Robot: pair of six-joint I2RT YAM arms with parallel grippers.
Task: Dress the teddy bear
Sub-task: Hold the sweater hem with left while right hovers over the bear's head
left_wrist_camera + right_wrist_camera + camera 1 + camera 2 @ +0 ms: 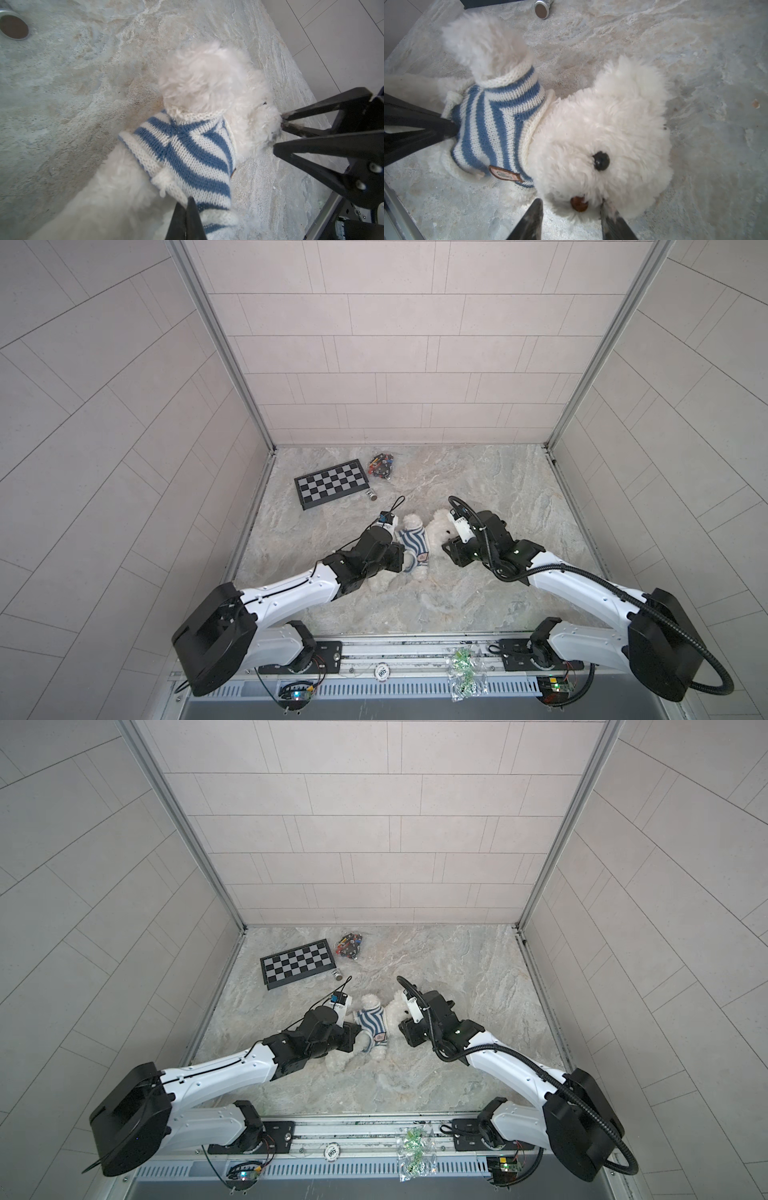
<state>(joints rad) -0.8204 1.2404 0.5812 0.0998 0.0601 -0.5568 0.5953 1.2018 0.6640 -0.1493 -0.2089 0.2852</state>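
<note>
At the back left of the table lies one checkered board. Just right of it is one clear bag of coloured bits, and in front of those is one small metal cylinder on its side.

Nearer the middle, the left gripper is pressed together on the lower edge of the one striped sweater, pinching the knit. The one teddy bear lies on the table between the two grippers, its head toward the right arm. The right gripper stands spread on either side of the bear's muzzle, with one tip touching the fur (no firm clamp shows).

The dressing looks mostly done. The collar sits round the neck, the stripes cover the chest with the badge showing, and one fluffy arm pokes out through a sleeve. I cannot tell whether the other arm is through its sleeve. What seems left is drawing the hem down over the belly and checking that second sleeve.

On the front rail are one round disc and, to its right, one clear packet of green bits.
</note>
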